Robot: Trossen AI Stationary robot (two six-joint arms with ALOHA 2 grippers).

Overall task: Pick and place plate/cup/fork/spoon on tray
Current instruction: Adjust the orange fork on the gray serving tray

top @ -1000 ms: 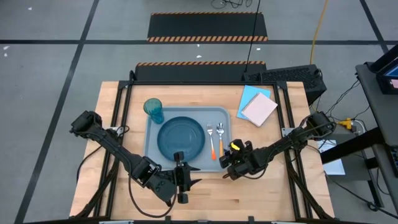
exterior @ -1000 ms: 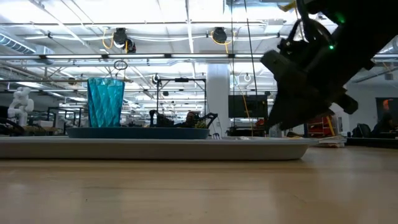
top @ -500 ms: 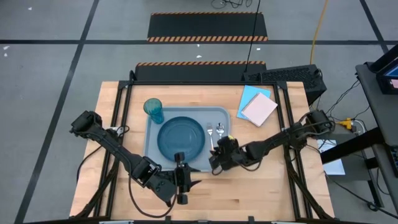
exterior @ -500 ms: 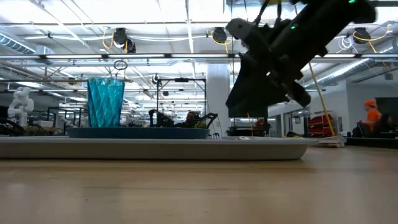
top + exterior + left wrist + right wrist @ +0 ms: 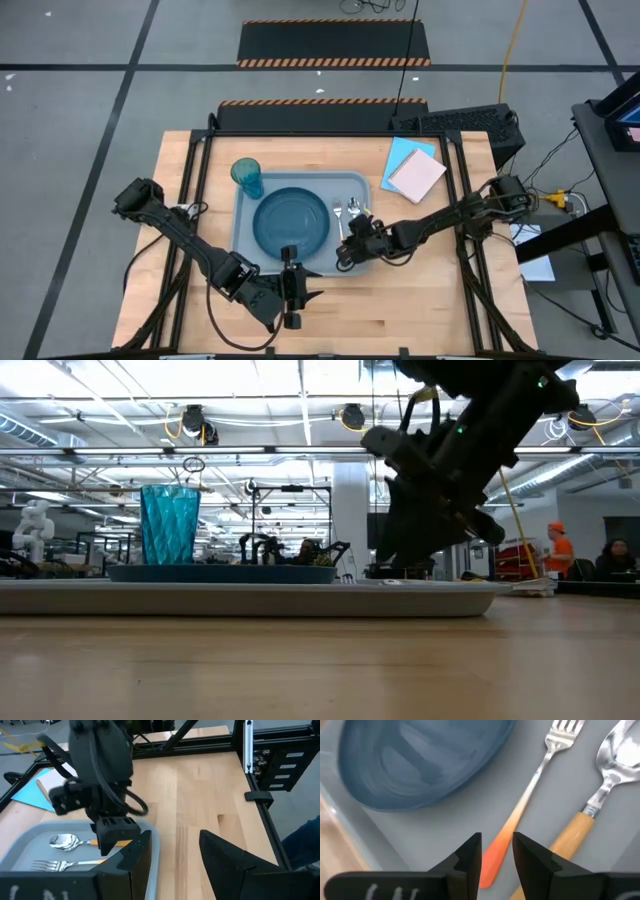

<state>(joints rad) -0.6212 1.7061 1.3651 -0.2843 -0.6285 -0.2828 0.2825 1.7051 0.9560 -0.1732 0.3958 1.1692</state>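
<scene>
The grey-blue tray point(image 5: 243, 212) lies mid-table. On it lie the dark blue plate point(image 5: 290, 222) and, to its right, the fork point(image 5: 540, 770) and the spoon point(image 5: 610, 765), side by side with their handles toward the near edge. The teal cup point(image 5: 247, 178) stands upright at the tray's far left corner. My right gripper point(image 5: 497, 852) is low over the tray's near right part, open by a narrow gap, a finger on each side of the fork's handle. My left gripper point(image 5: 175, 862) hangs open just off the tray's near edge, holding nothing. My right gripper comes down slanting from the table's right, and its fingers stand astride the fork's orange handle point(image 5: 502, 840) close to its free end. I cannot tell whether the fingers touch it. The fork lies flat on the tray.
A light blue paper sheet with a pale pad point(image 5: 415, 172) on it lies at the table's far right. A black device point(image 5: 470, 125) sits at the far right edge. Bare wood lies to the near side of the tray. People point(image 5: 556, 550) show in the room beyond.
My right gripper has gone toward the table's left, from beside the tray's near right corner to over the fork's handle, and it has turned on the way. The tableware has stayed where it was.
</scene>
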